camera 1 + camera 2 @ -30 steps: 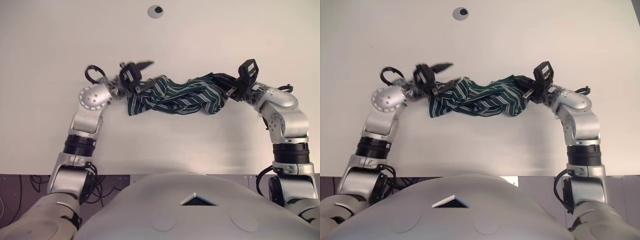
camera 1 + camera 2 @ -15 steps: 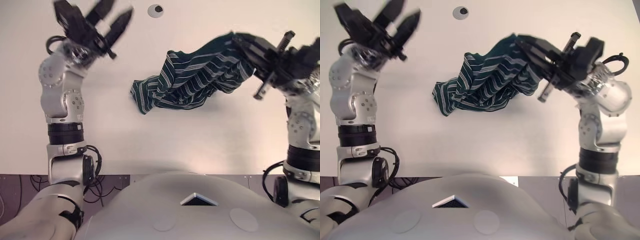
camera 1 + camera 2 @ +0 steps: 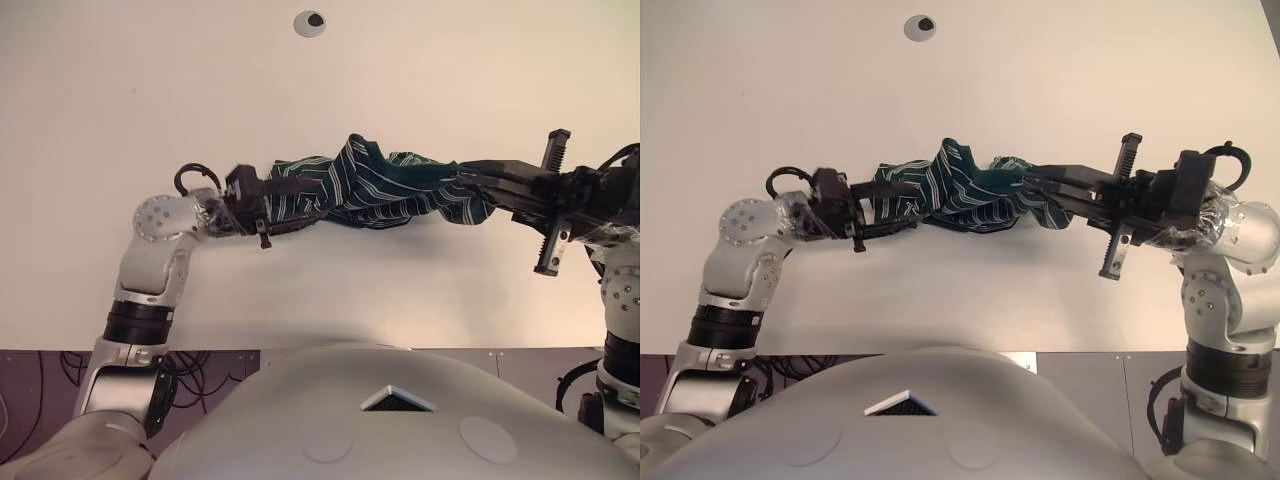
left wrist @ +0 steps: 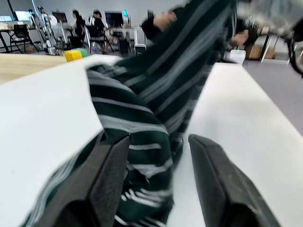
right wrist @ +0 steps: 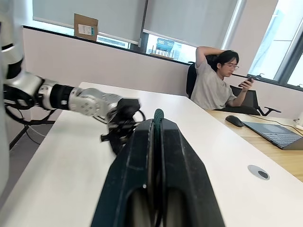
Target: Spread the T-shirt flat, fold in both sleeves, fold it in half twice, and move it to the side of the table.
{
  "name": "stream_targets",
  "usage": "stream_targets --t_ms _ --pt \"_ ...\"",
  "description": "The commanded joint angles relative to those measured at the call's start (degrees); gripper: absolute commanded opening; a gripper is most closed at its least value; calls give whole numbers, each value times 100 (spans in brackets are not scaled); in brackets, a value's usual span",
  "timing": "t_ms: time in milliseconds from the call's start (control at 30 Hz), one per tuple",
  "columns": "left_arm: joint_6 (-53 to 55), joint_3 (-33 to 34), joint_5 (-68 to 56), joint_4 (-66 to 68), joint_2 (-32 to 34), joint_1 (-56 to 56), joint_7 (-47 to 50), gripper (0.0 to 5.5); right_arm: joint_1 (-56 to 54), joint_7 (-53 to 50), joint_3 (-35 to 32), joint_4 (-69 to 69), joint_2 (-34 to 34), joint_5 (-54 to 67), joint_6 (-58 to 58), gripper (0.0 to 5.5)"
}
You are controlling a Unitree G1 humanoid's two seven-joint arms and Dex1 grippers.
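**Head views.** The T-shirt (image 3: 375,190) – dark green with white stripes – is bunched into a rope-like bundle. It runs left to right across the middle of the white tabletop (image 3: 300,80), between the two grippers. The left gripper (image 3: 902,204) sits at the bundle's left end, low over the surface, with its fingers spread and cloth lying between them. The right gripper (image 3: 468,183) has the bundle's right end, its fingers pressed together on the fabric. That end is clear of the surface. A round cable grommet (image 3: 310,22) is set in the tabletop at the far side, well apart from the shirt.

**Left wrist view.** The two fingers (image 4: 111,179) stand apart. Striped fabric of the T-shirt (image 4: 156,94) fills part of the gap, lies against one finger, and runs away from the camera over the tabletop (image 4: 42,109).

**Right wrist view.** The right gripper (image 5: 157,124) has its fingers closed flat against each other, and a thin green edge of the T-shirt (image 5: 158,113) shows pinched at the tips. Beyond it is the left gripper (image 5: 124,118), low over the tabletop (image 5: 71,179). The grommet (image 5: 258,172) lies off to one side.
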Motion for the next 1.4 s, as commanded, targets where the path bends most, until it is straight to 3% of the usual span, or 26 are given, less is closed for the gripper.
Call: stream_targets --t_ms 33,100,300,933,1200,1400 --pt "-494 -28 562 141 21 141 412 263 -191 -134 -63 -112 -117 35 146 0" --pt "-716 -20 797 221 -21 198 667 296 -238 -194 -61 -123 -106 42 196 0" --pt "-1297 -102 1246 667 -156 139 1148 299 -280 -304 -61 -188 -78 24 276 0" --pt "-1434 75 613 870 0 3 725 7 -141 -9 -50 300 22 -304 -169 0" --pt "-1578 152 606 1048 -68 -147 813 3 -70 109 -59 495 51 -351 -400 0" --pt "-1467 791 166 975 88 -898 909 3 -620 -377 -205 1215 157 -749 -696 0"
